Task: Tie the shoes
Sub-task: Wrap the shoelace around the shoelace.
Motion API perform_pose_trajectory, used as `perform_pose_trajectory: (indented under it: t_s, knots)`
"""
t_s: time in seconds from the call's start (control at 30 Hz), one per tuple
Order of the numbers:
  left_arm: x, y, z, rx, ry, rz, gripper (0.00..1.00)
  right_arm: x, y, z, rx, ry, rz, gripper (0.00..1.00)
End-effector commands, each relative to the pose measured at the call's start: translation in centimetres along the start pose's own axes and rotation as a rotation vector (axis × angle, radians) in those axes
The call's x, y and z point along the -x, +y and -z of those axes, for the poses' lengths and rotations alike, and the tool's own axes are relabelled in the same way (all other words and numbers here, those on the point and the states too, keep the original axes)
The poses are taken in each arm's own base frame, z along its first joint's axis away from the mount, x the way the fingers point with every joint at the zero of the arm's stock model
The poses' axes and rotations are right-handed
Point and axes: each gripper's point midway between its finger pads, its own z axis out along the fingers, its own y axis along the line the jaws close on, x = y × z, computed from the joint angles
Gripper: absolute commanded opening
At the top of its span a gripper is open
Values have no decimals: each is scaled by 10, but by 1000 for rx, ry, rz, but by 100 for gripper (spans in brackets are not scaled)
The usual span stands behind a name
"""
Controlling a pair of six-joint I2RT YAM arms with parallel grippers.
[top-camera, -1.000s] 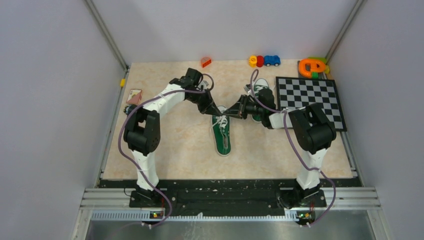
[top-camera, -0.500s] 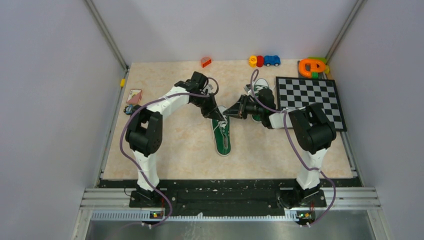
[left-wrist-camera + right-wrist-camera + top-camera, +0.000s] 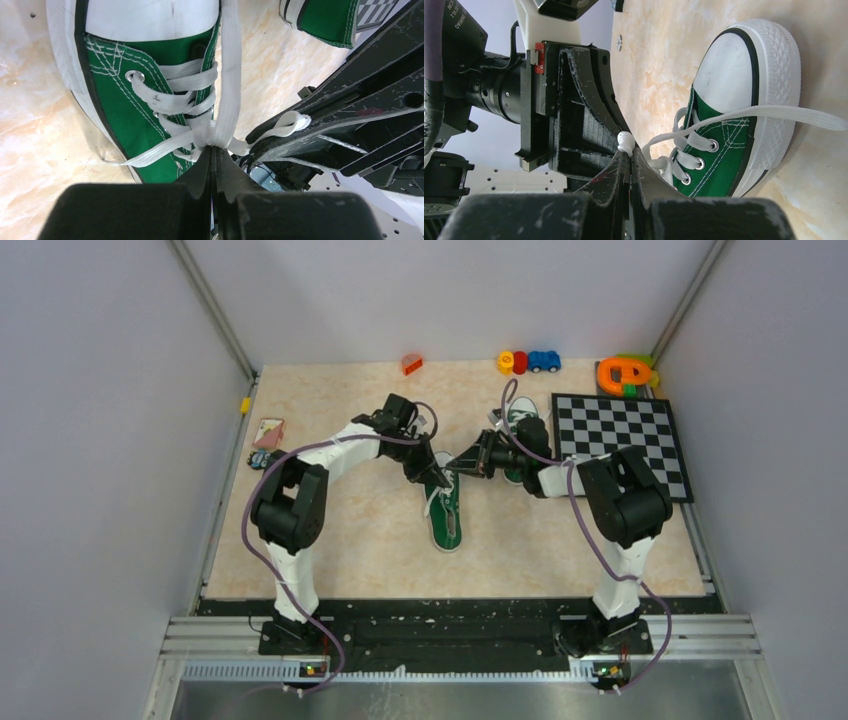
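One green shoe [image 3: 443, 512] lies mid-table, toe toward the back edge, also in the left wrist view [image 3: 145, 105] and the right wrist view [image 3: 729, 125]. The second shoe [image 3: 522, 430] lies behind the right arm, its edge in the left wrist view [image 3: 325, 17]. My left gripper [image 3: 437, 480] [image 3: 214, 148] is shut on a white lace [image 3: 227, 85] at the shoe's throat. My right gripper [image 3: 453, 464] [image 3: 626, 150] is shut on a bunched loop of lace [image 3: 626, 141] just beside it. Another lace end [image 3: 794, 115] trails over the toe side.
A chequered board [image 3: 620, 440] lies at the right. A toy car, an orange and green toy [image 3: 625, 373] and a small red block [image 3: 411, 364] sit along the back edge. A card [image 3: 268, 431] lies at the left edge.
My left gripper has moved right and down toward the shoe's lace end, drawing slightly away from my right gripper. The right gripper has barely moved.
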Motion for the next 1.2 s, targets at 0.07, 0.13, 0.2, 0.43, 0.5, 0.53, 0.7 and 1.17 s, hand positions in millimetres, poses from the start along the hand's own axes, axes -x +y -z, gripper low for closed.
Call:
perform_pose_trajectory:
  t_s: [0.07,0.13,0.2,0.43,0.5,0.53,0.7,1.17]
  knots:
    - [11,-27,13,-89,-85,-67,0,19,37,2,56,-44,82,4]
    - [12,-27,13,-86,-89,-68,0,18,37,2,51,-46,82,11]
    - [12,-24,11,-74,-86,-66,0,19,36,3,37,-48,86,15]
    - [11,-17,10,-45,-82,-65,0,24,30,10,-72,-64,122,45]
    - [10,-16,11,-41,-81,-64,0,28,29,14,-95,-82,129,50]
    - [10,-16,11,-41,-80,-64,0,29,28,17,-107,-88,128,52]
    - [9,-15,9,-40,-69,-59,0,28,17,26,-178,-100,119,64]
    - [8,-15,8,-48,-57,-57,0,0,3,46,-228,-38,178,32]
